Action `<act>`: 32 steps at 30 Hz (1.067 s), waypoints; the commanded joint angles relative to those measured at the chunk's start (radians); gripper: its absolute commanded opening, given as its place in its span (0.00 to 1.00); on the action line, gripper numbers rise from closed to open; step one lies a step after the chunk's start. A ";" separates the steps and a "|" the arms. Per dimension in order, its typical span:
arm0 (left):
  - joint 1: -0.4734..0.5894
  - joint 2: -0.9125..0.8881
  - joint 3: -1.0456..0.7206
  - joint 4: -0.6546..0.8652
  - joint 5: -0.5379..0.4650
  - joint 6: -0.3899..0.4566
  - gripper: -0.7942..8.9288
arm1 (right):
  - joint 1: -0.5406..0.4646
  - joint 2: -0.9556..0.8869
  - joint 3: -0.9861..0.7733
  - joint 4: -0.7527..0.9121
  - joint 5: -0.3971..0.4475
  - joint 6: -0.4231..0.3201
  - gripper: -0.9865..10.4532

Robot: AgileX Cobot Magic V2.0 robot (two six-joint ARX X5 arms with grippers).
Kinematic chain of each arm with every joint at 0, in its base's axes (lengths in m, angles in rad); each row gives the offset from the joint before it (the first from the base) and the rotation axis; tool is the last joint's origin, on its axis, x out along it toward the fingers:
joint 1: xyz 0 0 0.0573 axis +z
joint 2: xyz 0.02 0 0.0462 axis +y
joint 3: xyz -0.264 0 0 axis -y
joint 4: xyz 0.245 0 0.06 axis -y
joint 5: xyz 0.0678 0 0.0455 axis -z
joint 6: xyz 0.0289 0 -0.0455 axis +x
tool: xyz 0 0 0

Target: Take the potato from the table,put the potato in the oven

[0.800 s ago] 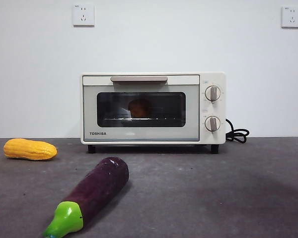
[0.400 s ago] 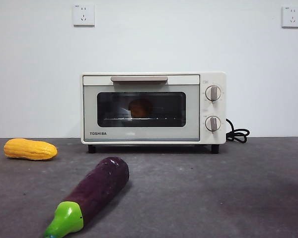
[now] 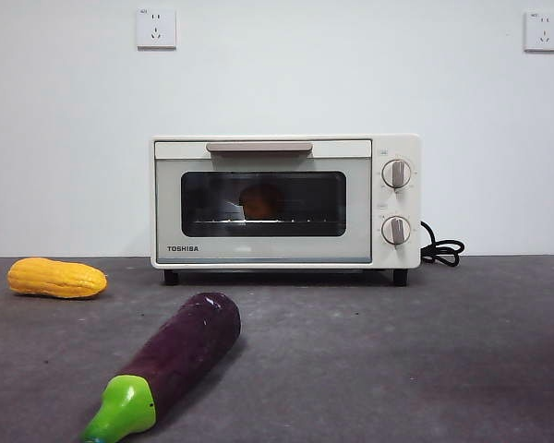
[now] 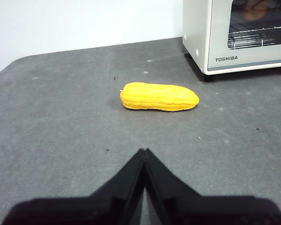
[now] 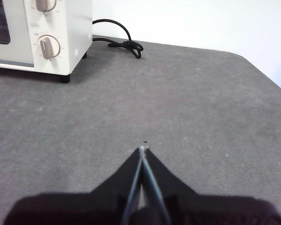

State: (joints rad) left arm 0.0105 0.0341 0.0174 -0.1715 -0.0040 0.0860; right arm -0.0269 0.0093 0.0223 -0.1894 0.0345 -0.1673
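Note:
The potato (image 3: 260, 200) lies on the rack inside the cream-white oven (image 3: 284, 201), dimly seen through the dark glass of its shut door; the left wrist view also catches the potato (image 4: 254, 10) behind the glass. My left gripper (image 4: 144, 151) is shut and empty, hovering over the table (image 3: 369, 360) short of the yellow corn cob (image 4: 159, 96). Over bare table to the right of the oven (image 5: 42, 33), my right gripper (image 5: 143, 149) is shut with nothing in it. Neither arm shows in the front view.
A purple eggplant with a green stem (image 3: 171, 365) lies near the front left. The corn cob (image 3: 55, 278) rests at the far left. The oven's black cord (image 3: 440, 249) coils to its right. Two wall sockets (image 3: 156, 29) sit on the white wall.

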 commanded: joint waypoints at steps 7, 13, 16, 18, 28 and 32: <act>0.002 0.014 -0.010 0.005 0.005 0.011 0.08 | -0.001 -0.002 -0.008 0.004 -0.001 0.010 0.09; 0.002 0.016 -0.010 0.005 0.005 0.011 0.08 | -0.001 -0.002 -0.008 0.004 -0.001 0.010 0.09; 0.002 0.020 -0.010 0.005 0.005 0.011 0.08 | -0.001 -0.002 -0.008 0.004 -0.001 0.010 0.09; 0.002 0.021 -0.010 0.005 0.005 0.011 0.08 | -0.001 -0.001 -0.008 0.004 -0.001 0.010 0.09; 0.002 0.021 -0.010 0.005 0.005 0.011 0.08 | -0.001 -0.001 -0.008 0.003 -0.001 0.010 0.09; 0.002 0.021 -0.010 0.005 0.005 0.011 0.08 | -0.001 -0.001 -0.008 0.003 -0.001 0.010 0.09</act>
State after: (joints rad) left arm 0.0105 0.0551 0.0174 -0.1715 -0.0044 0.0860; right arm -0.0269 0.0093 0.0223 -0.1890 0.0345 -0.1673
